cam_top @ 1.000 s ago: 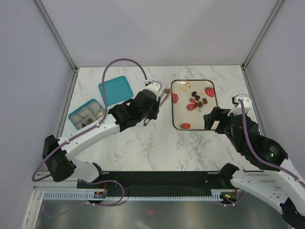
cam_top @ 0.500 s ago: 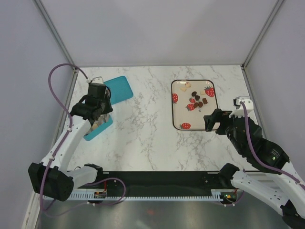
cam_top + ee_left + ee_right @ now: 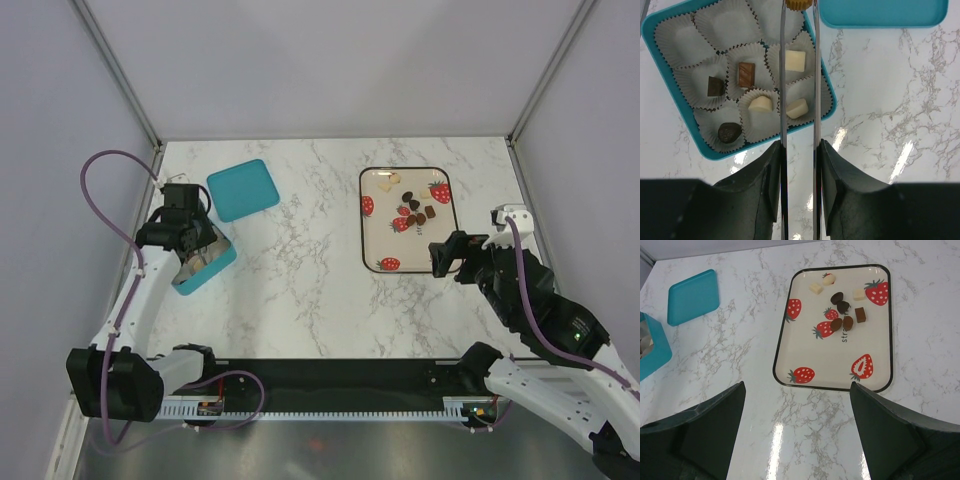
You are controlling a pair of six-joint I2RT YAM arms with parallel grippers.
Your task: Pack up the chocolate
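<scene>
My left gripper (image 3: 799, 150) is shut on long silver tongs (image 3: 783, 75), and the tong tips pinch a mid-brown chocolate (image 3: 798, 4) at the top edge of the left wrist view. The tongs reach over the teal box (image 3: 715, 154), whose white paper cups hold several chocolates (image 3: 746, 75), dark, brown and cream-white. In the top view this gripper (image 3: 190, 240) hangs over the box (image 3: 207, 272) at the left. More chocolates (image 3: 842, 315) lie on the strawberry-print tray (image 3: 835, 360). My right gripper (image 3: 797, 385) stands open just near of the tray, holding nothing.
The teal lid (image 3: 243, 189) lies flat on the marble table beyond the box, close to its far corner. The tray (image 3: 362, 230) sits at the right centre. Grey walls and frame posts close the table on three sides.
My left arm has swung from beside the tray leftward to over the teal box, carrying the tongs and the chocolate. The right arm has barely shifted.
</scene>
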